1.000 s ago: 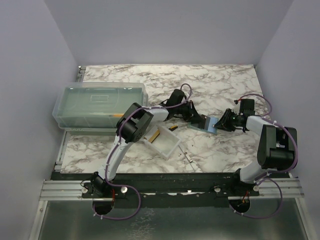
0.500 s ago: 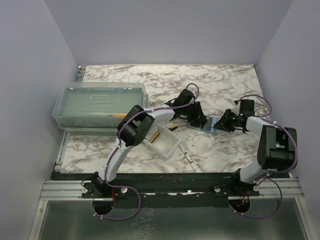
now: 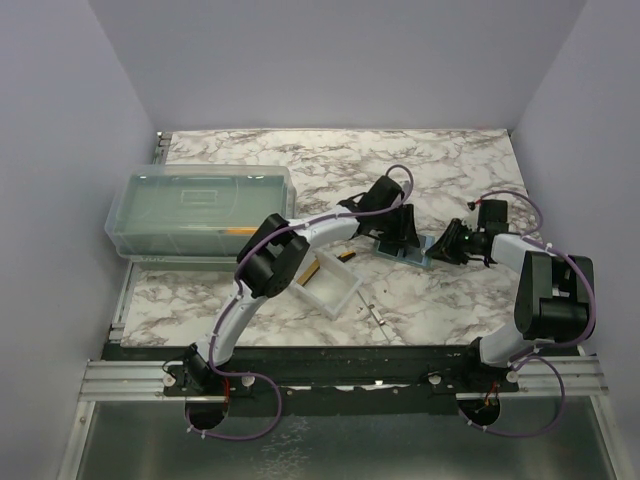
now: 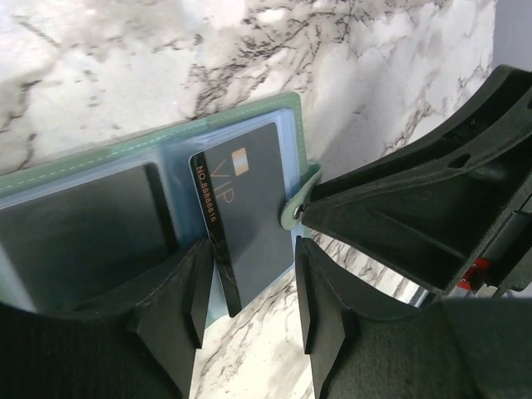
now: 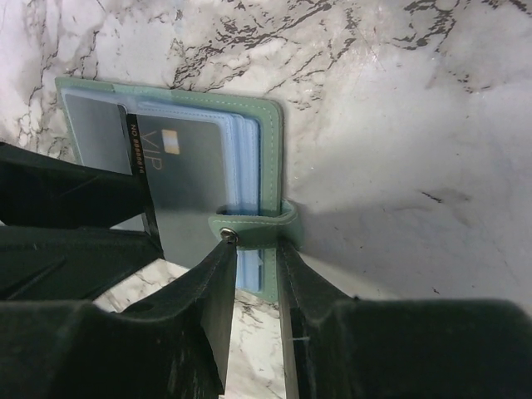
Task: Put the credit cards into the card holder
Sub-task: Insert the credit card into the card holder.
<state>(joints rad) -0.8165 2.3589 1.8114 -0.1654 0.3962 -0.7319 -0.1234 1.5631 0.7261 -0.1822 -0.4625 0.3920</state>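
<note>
we are recording the left gripper having just parted its jaws, releasing the black card, resting partly tucked in the open card holder; right gripper is clamping its strap. seating looks incomplete.

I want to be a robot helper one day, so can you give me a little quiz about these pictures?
1. True or false: the card holder under the black VIP card is folded shut.
2. Fill in the gap: the small clear tray holds a ____ card.
3. What does the right end effector pinch? A. the card holder's strap. B. the tray. C. the black VIP card.
Key: 1. False, it lies open. 2. Gold, the gold card. 3. A.
</note>
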